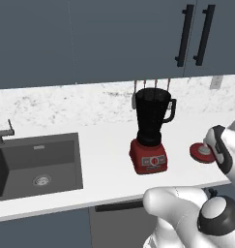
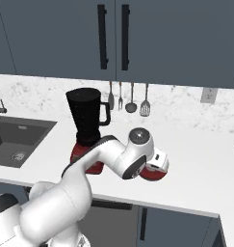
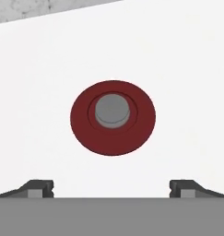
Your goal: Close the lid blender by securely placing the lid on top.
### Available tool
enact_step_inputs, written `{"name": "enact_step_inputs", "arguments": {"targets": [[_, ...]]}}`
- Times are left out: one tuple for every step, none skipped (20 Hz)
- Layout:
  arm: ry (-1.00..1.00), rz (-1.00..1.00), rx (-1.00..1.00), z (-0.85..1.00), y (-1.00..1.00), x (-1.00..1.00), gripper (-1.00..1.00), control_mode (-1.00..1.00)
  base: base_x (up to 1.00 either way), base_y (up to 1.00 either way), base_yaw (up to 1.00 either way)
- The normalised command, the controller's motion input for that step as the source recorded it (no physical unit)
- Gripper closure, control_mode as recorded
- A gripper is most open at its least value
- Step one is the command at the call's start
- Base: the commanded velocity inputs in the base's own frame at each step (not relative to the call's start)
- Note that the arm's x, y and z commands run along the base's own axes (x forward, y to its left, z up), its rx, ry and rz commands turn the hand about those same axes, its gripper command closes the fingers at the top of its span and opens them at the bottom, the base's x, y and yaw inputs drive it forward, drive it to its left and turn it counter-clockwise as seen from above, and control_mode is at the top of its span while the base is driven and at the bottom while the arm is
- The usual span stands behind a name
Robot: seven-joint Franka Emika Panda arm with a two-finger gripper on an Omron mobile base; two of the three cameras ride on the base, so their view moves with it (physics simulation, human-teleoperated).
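Note:
The red lid with its pale grey centre cap lies flat on the white counter, straight below my hand. My gripper hovers above it, open, its two fingertips far apart with nothing between them. From the left base view the lid sits to the right of the blender, partly behind my hand. The blender's dark jar stands upright on its red base, its top open. In the right base view my arm covers most of the lid and part of the blender.
A dark sink is set in the counter to the left of the blender. Utensils hang on the speckled backsplash behind it. Grey cabinets hang overhead. The counter's front edge runs close in front of the lid.

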Motion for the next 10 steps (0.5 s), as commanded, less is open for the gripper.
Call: {"name": "enact_step_inputs", "arguments": {"targets": [[0.00, 0.00, 0.00, -0.24, 0.00, 0.26, -1.00, -1.00, 0.00, 0.00, 0.00], [0.00, 0.00, 0.00, -0.24, 0.00, 0.28, -1.00, -1.00, 0.00, 0.00, 0.00], [0.00, 0.00, 0.00, -0.24, 0.00, 0.28, -1.00, -1.00, 0.00, 0.00, 0.00], [0.00, 0.00, 0.00, -0.22, 0.00, 0.27, -1.00, -1.00, 0.00, 0.00, 0.00], [0.00, 0.00, 0.00, -0.21, 0.00, 0.26, -1.00, -1.00, 0.00, 0.00, 0.00], [0.00, 0.00, 0.00, -0.21, 0.00, 0.25, -1.00, -1.00, 0.00, 0.00, 0.00], [0.00, 0.00, 0.00, -0.20, 0.00, 0.25, -1.00, -1.00, 0.00, 0.00, 0.00], [0.00, 0.00, 0.00, -0.19, 0.00, 0.23, -1.00, -1.00, 0.00, 0.00, 0.00], [0.00, 0.00, 0.00, -0.19, 0.00, 0.22, -1.00, -1.00, 0.00, 0.00, 0.00], [0.00, 0.00, 0.00, -0.19, 0.00, 0.23, -1.00, -1.00, 0.00, 0.00, 0.00]]}}
